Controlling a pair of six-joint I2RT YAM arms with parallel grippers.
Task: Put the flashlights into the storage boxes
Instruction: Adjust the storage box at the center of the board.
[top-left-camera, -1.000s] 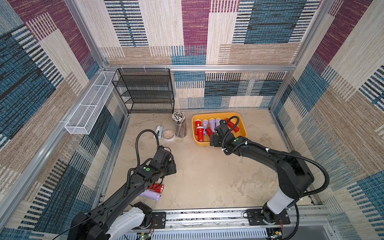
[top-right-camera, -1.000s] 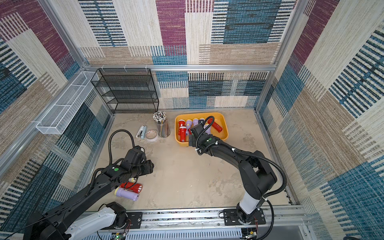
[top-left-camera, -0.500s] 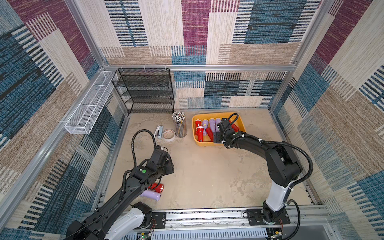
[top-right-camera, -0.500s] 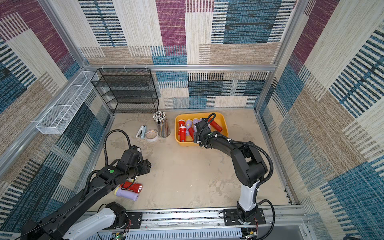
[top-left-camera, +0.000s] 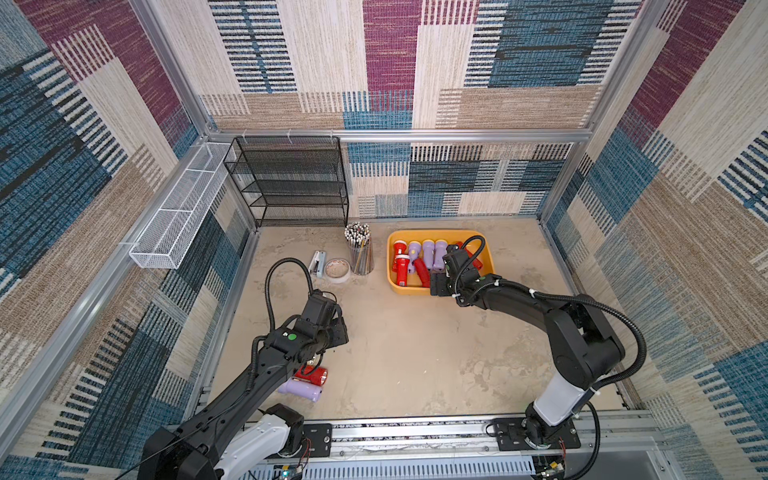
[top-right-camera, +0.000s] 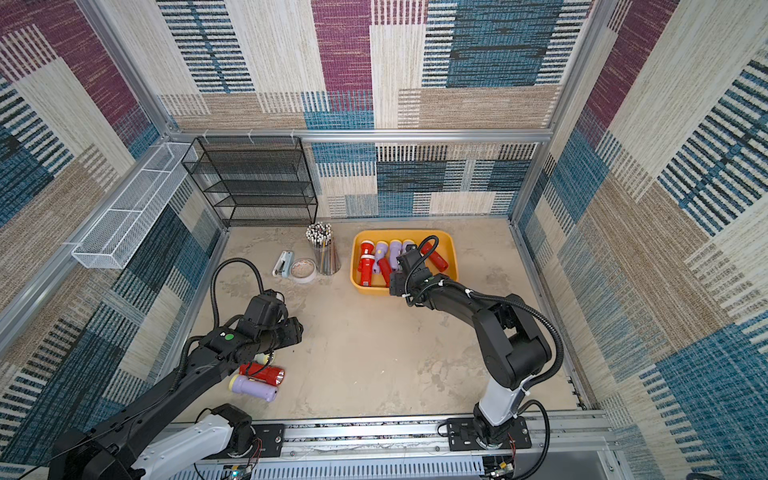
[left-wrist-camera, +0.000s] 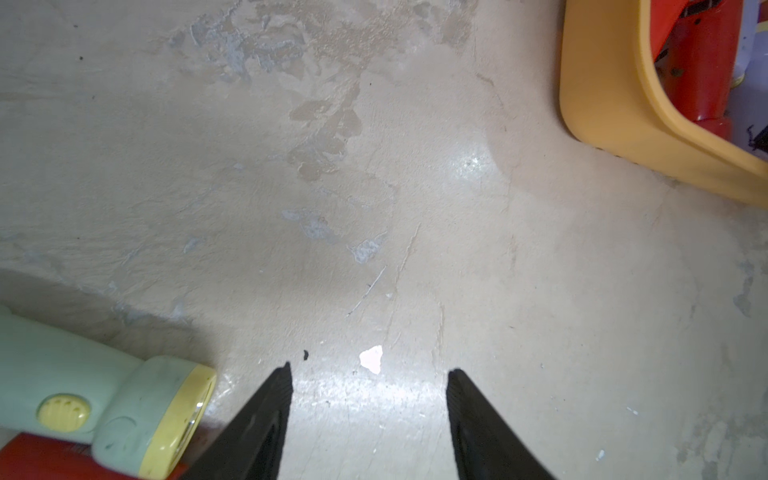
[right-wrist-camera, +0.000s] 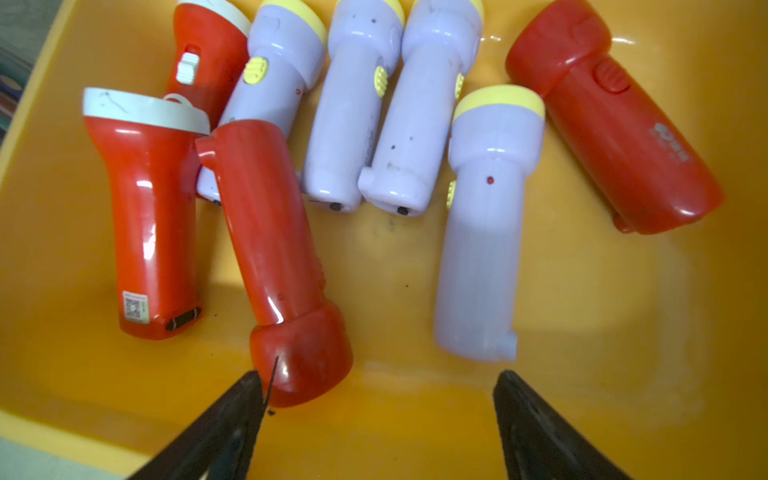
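Eleven flashlights (right-wrist-camera: 349, 124), one tray (right-wrist-camera: 582, 311)

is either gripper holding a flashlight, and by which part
Nothing is held: left gripper open over the table, right gripper open over the tray.

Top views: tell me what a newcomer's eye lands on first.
The yellow tray at the table's far side, holding red and lavender flashlights, the right gripper open above them. Nearer the front, a loose red flashlight and lavender flashlight lie by the left arm.
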